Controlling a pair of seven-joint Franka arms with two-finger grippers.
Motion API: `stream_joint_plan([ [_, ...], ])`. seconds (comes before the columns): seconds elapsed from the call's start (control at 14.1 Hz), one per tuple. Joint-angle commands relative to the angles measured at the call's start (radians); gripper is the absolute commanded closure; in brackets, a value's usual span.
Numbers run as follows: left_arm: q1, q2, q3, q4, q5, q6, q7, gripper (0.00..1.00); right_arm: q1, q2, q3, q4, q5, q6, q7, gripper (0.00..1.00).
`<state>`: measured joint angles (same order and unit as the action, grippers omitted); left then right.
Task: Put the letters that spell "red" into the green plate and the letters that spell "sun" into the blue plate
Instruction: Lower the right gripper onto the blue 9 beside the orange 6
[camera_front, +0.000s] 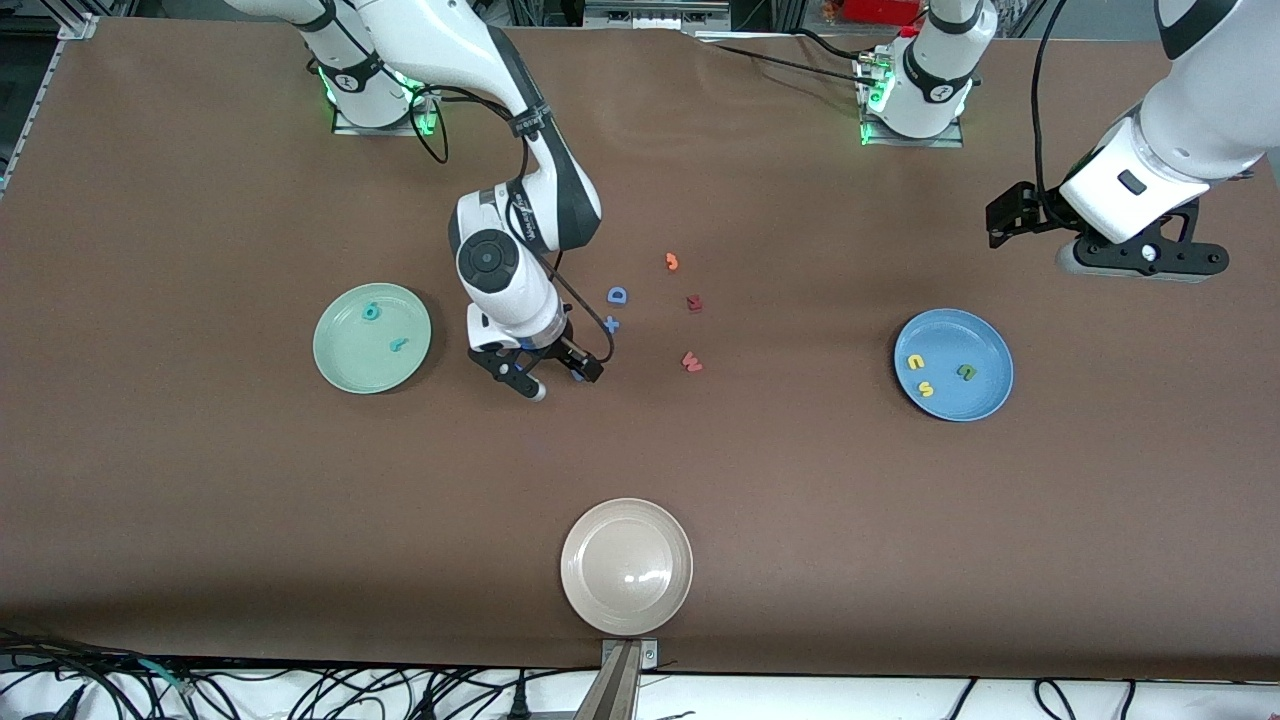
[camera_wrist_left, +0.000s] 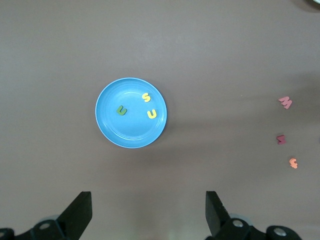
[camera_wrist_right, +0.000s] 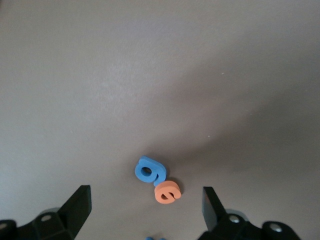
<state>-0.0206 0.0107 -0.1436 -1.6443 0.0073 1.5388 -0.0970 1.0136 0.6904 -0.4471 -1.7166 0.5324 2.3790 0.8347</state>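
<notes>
The green plate (camera_front: 340, 362) holds a teal d (camera_front: 371, 312) and a teal r (camera_front: 398, 345). Beside it, toward the table's middle, my right gripper (camera_front: 558, 378) hangs open low over the table. The right wrist view shows the orange e (camera_wrist_right: 167, 191) lying flat below the open right gripper (camera_wrist_right: 145, 206), touching a blue round letter (camera_wrist_right: 150, 170). The blue plate (camera_front: 985, 345) (camera_wrist_left: 112, 130) carries a yellow u (camera_front: 915, 362) (camera_wrist_left: 152, 114), a yellow s (camera_front: 926, 389) (camera_wrist_left: 146, 97) and a green n (camera_front: 966, 372) (camera_wrist_left: 121, 110). My left gripper (camera_front: 1140, 255) (camera_wrist_left: 149, 215) waits open, high above the table near that plate.
A blue capital D (camera_front: 617, 295), a blue plus sign (camera_front: 611, 324), an orange hooked letter (camera_front: 672, 262) and two red letters (camera_front: 694, 302) (camera_front: 692, 362) lie mid-table. A beige plate (camera_front: 626, 600) sits nearest the front camera.
</notes>
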Motion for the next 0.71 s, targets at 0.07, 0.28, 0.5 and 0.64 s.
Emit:
stream_joint_plan([
  [0.07,-0.004,0.015,0.004,0.034,-0.026,-0.023,-0.007,0.0,0.023,0.006,-0.012,-0.023,-0.023,0.022,-0.12,0.02],
  [0.28,-0.004,0.015,0.004,0.034,-0.026,-0.023,-0.007,0.0,0.042,0.006,-0.009,-0.109,-0.038,0.175,-0.221,0.02],
  [0.5,-0.004,0.015,0.004,0.034,-0.026,-0.023,-0.007,0.0,0.074,0.006,-0.005,-0.132,-0.035,0.227,-0.201,0.02],
  [0.64,-0.004,0.015,0.004,0.034,-0.027,-0.025,-0.007,0.0,0.092,0.004,-0.007,-0.132,-0.037,0.226,-0.167,0.02],
])
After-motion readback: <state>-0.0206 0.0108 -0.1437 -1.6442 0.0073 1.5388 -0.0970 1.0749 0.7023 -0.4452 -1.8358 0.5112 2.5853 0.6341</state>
